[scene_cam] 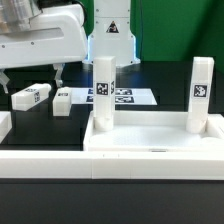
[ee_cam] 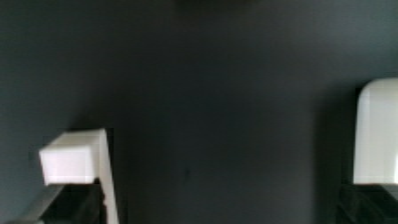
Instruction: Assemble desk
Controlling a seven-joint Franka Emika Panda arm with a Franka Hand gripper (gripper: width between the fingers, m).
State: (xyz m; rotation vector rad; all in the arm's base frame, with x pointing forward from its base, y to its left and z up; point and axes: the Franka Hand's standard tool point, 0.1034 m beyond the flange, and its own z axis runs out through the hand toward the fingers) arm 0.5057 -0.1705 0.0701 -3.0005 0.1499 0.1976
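Obstacles: two upright legs [scene_cam: 103, 90] [scene_cam: 200, 93] stood in the desk top [scene_cam: 150, 138]; an open passage is left between them. Bare counter [scene_cam: 50, 130] is left between the desk top and the loose legs [scene_cam: 32, 96] [scene_cam: 63, 102].

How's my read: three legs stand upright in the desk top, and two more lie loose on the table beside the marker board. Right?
Not quite. The exterior view shows two upright legs in the desk top, not three. The two loose legs do lie on the table beside the marker board.
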